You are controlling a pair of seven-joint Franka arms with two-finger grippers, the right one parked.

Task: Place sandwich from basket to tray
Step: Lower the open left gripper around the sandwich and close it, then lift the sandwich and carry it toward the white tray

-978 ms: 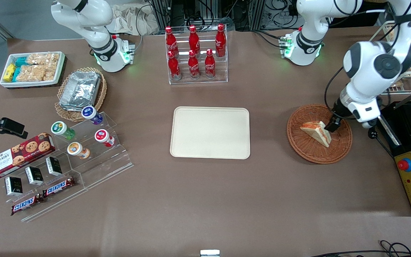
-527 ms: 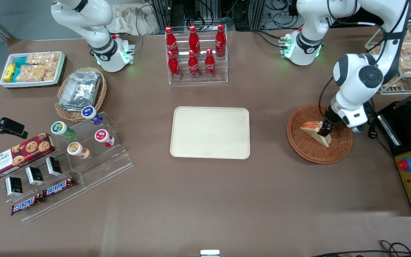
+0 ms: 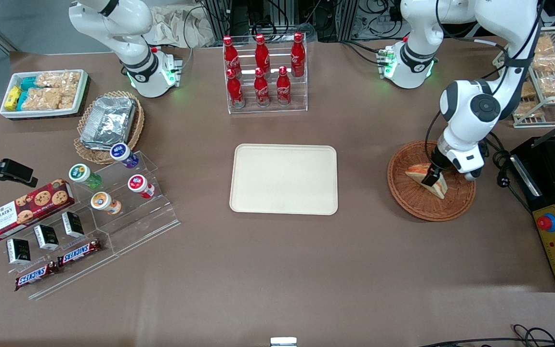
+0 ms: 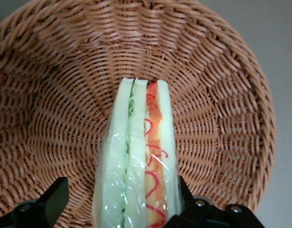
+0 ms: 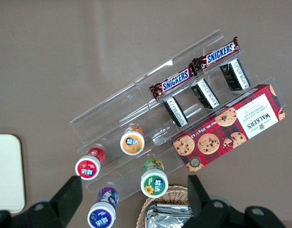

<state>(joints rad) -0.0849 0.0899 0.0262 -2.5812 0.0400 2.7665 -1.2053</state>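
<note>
pretty cluttered setup honestly: one big brown table (image 3: 277,270) under even light, with a clear rack of red cola bottles (image 3: 264,72) as the landmark. farther from the front camera than that rack there's a tangle of black cables (image 3: 277,19) and metal framing.

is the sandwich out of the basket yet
No, the sandwich stands on edge in the basket, between the open fingers of the hand.
</note>
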